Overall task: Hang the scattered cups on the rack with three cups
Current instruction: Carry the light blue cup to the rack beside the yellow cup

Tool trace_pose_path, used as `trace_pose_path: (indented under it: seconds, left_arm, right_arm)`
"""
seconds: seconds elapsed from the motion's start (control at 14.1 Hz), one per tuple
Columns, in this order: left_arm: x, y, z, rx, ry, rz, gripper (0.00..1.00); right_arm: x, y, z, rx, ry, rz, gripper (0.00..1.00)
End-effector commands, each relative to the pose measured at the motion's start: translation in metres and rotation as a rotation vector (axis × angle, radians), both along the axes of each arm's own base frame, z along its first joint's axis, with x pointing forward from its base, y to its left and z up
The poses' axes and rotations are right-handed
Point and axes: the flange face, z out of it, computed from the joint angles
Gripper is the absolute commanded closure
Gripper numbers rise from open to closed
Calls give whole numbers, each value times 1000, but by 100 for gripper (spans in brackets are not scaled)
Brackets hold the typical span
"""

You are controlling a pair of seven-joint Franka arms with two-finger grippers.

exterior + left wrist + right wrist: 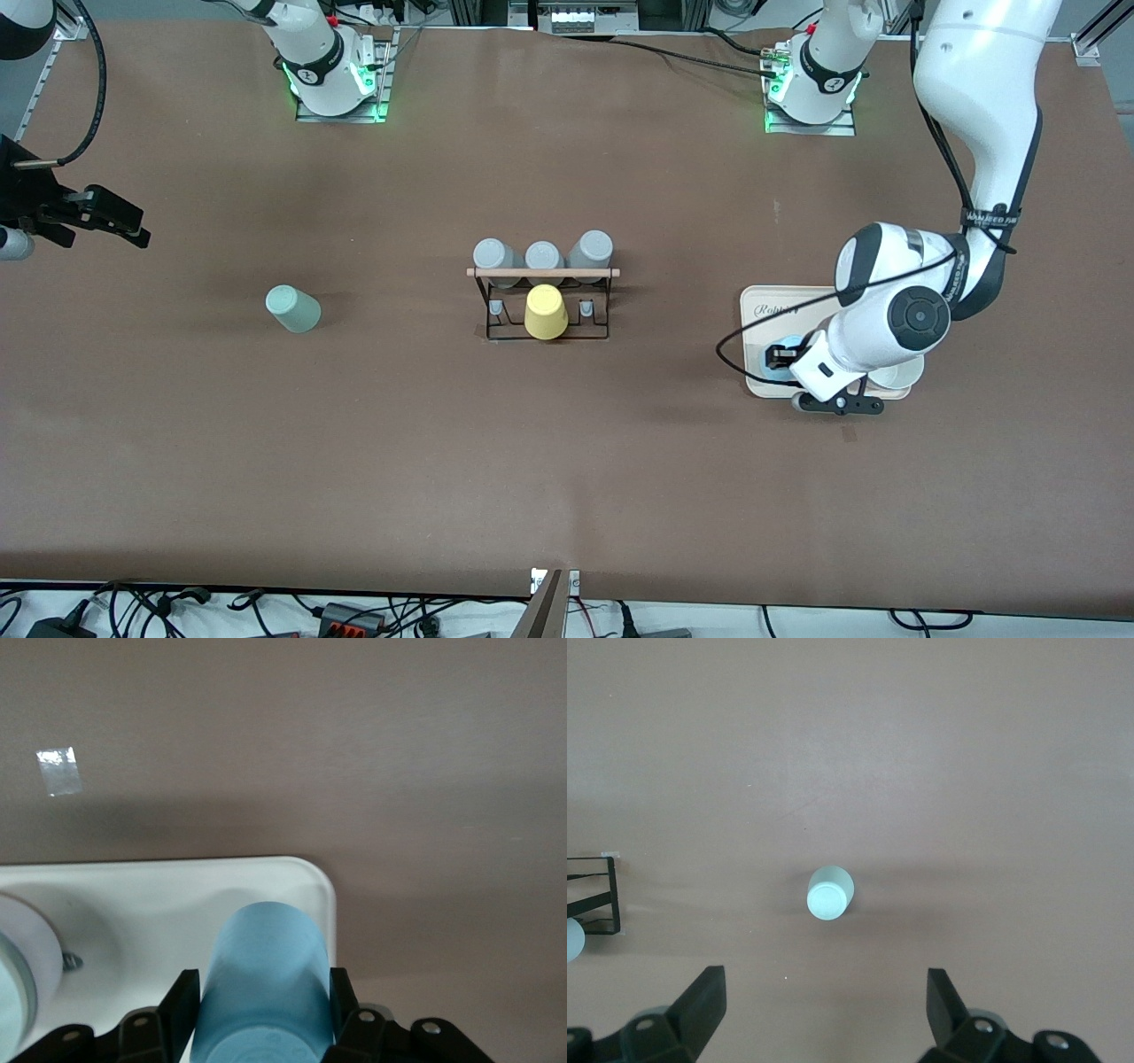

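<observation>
The light blue cup (pixel 264 983) is held in my left gripper above the cream tray (pixel 177 895) at the left arm's end of the table, and it also shows in the front view (pixel 772 373). My left gripper (pixel 264 979) is above the tray (pixel 760 306) with a finger pressed on each side of this cup. The pale mint-green cup (pixel 293 309) stands on the table toward the right arm's end and shows in the right wrist view (pixel 830 893). My right gripper (pixel 824 992) is open and empty, up over the table's edge (pixel 133 232). The black wire rack (pixel 542 273) stands mid-table.
Three grey cups (pixel 544 257) hang on the rack's farther side and a yellow cup (pixel 546 312) on its nearer side. A white round object (pixel 18 948) sits on the tray. A bit of clear tape (pixel 58 771) lies near the tray.
</observation>
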Motion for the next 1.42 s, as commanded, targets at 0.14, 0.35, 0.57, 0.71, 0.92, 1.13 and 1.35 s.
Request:
trace_pose_path:
  seconds: [0.14, 0.35, 0.57, 0.71, 0.92, 1.13, 1.35]
  left_arm:
    - [3, -78, 84, -171, 64, 214, 100]
    - [-23, -156, 98, -167, 86, 341, 100]
    - [-38, -208, 98, -176, 73, 434, 100]
    - [-46, -223, 97, -171, 86, 462, 100]
    - [-52, -242, 98, -199, 49, 458, 100]
    - [-58, -261, 84, -207, 35, 445, 100]
    - [-63, -269, 71, -145, -13, 395, 100]
  right_arm:
    - [-3, 0, 7, -9, 1, 15, 0]
    - [-3, 0, 7, -9, -1, 15, 0]
    - [-3, 0, 7, -9, -1, 15, 0]
    - [-3, -1, 7, -9, 1, 13, 0]
    - [-2, -1, 7, -9, -2, 13, 0]
    - [-2, -1, 7, -9, -4, 13, 0]
    - [-2, -3, 6, -9, -2, 10, 0]
